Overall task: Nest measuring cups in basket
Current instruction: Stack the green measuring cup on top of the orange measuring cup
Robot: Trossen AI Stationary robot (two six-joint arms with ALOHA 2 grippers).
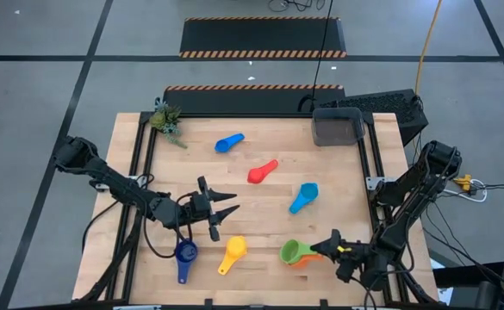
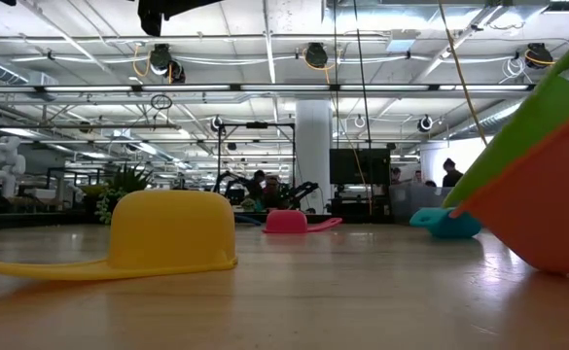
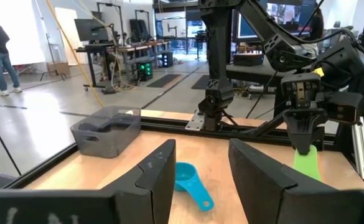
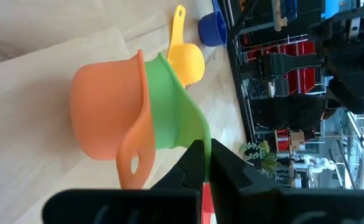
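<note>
Nearest the front edge of the worktop (image 1: pixel 260 284), the right gripper (image 1: pixel 331 247) has its fingers clamped on the handle of the green cup (image 1: pixel 292 251), which sits nested in the orange cup (image 4: pixel 104 115); in the low view the pair looks tilted. Beside them lie the yellow cup (image 1: pixel 233 251) and the navy cup (image 1: pixel 185 254), handles pointing toward the front edge. Just behind those, the left gripper (image 1: pixel 226 209) hovers with its fingers apart and nothing between them, aimed across the worktop toward the light blue cup (image 1: pixel 305 197). Farther back are the red cup (image 1: pixel 260 173) and the blue cup (image 1: pixel 227 143). The basket (image 1: pixel 338 127) stands at the far right corner, empty as far as I can tell. It lies nearly straight back from the right gripper, so that arm looks better placed to carry the pair there.
</note>
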